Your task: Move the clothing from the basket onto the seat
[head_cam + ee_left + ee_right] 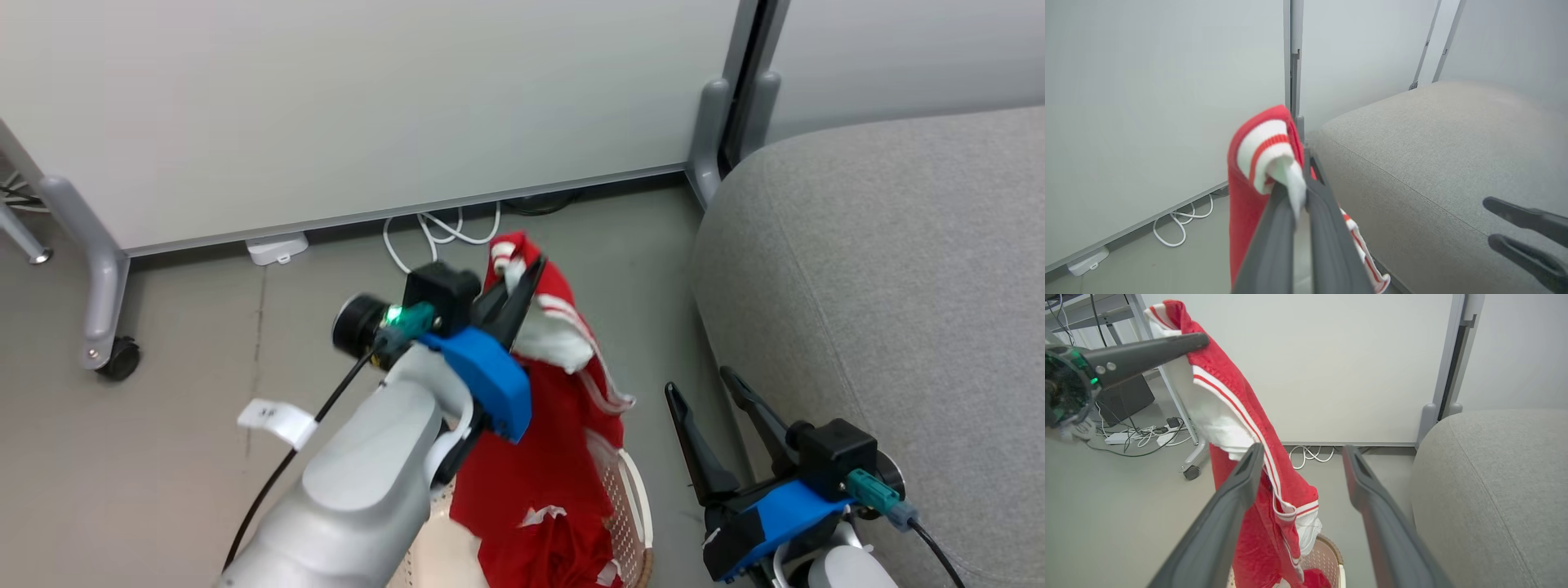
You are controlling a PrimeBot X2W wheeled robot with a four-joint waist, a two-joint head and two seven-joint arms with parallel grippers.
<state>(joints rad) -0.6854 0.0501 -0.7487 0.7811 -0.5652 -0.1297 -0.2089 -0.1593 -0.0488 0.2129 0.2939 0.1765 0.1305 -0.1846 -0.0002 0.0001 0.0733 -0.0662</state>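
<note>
Head view: left gripper (529, 271) is raised above the floor, jaws pinched tight on a white-trimmed edge of the clothing (563, 425). The red fabric hangs straight down from it, its lower end in the basket (633, 490) at the bottom edge. Right gripper (700, 381) sits low, jaws spread wide and holding nothing, just beside the seat (882, 286).

Left wrist view: fingers are closed on white ribbed trim with a red stripe. The garment drapes left and below. Seat is ahead-right.

Right wrist view: the wide-spread fingers frame the hanging garment. Can't tell if the near finger touches the fabric. The garment's tail and more red cloth lie in the basket. Seat is on the right.
</note>
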